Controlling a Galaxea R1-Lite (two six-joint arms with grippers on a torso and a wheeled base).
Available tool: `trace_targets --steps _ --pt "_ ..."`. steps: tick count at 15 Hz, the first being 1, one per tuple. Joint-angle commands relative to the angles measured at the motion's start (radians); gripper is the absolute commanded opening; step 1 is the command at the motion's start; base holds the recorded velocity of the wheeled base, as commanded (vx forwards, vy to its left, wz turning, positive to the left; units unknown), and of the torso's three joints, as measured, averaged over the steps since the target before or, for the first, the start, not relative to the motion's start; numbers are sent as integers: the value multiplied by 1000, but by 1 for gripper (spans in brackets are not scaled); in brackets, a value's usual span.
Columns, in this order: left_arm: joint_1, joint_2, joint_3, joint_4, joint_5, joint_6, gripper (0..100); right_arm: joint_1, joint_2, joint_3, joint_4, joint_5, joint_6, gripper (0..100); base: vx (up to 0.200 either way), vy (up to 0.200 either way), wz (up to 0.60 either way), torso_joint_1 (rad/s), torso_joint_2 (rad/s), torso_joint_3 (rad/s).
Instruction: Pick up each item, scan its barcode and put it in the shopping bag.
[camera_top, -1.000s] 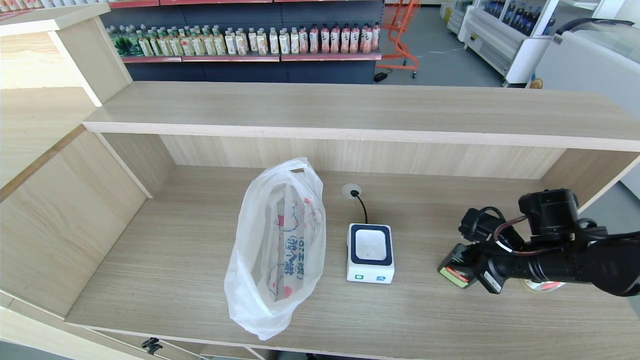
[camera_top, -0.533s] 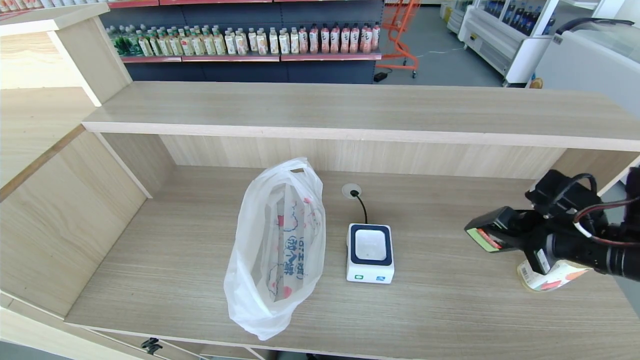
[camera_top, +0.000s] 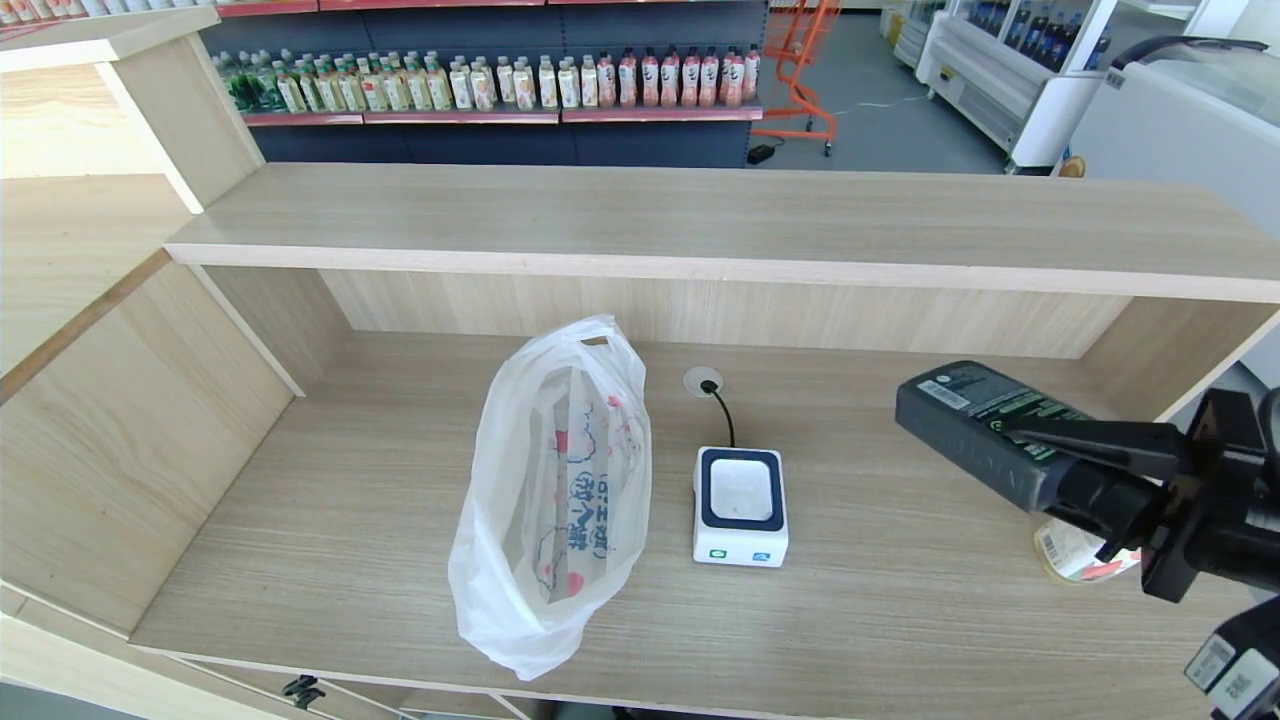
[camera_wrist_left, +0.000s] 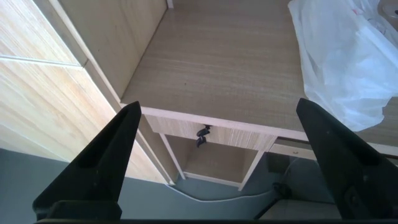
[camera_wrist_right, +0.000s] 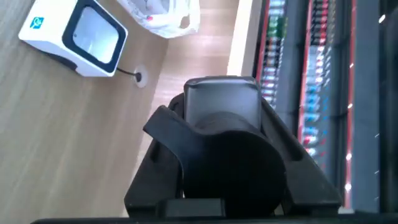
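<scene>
Right jaws: clamped on one dark box (camera_top: 975, 425), pinching its near end across the width; part of the right gripper (camera_top: 1045, 462), raised above the right end of the counter (camera_top: 330, 520).
Left jaws: spread wide apart, nothing between them; left gripper (camera_wrist_left: 217, 124) held out in front of the counter's front edge, near the closest end of the bag.
Dark box: one; clear of the counter, tilted, free end pointing toward the scanner's side, green-printed face up with a small white sticker near that end.
Shopping bag (camera_top: 550, 500): one; thin white plastic, lying on the counter just left of the scanner, handle end toward the back wall.
Bag's print: red and blue; no packet inside the bag.
Scanner (camera_top: 741, 505): one; white body, dark blue frame, window facing up, on the counter between bag and right gripper, well apart from the box.
Cable (camera_top: 722, 410): one; black, from the scanner's rear to a round hole in the counter.
Round container (camera_top: 1070, 555): one; light with red print, standing on the counter under the right gripper, partly hidden, kind not clear.
</scene>
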Motion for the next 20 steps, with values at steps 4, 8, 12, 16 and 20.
trace_targets --steps 4,8,12,16,20 --pt "0 0 0 0 0 0 100 51 -14 28 406 53 -493 0 0 0 0 0 0 0" --pt "0 0 0 0 0 0 100 294 37 -61 334 60 -748 0 0 0 0 0 0 0" --pt "0 0 0 0 0 0 100 450 173 -76 -55 56 -755 0 0 0 0 0 0 0" --pt "0 1 0 0 0 0 100 446 184 -65 -117 53 -766 0 0 0 0 0 0 0" --pt "0 0 0 0 0 0 100 446 169 -47 -117 54 -769 0 0 0 0 0 0 0"
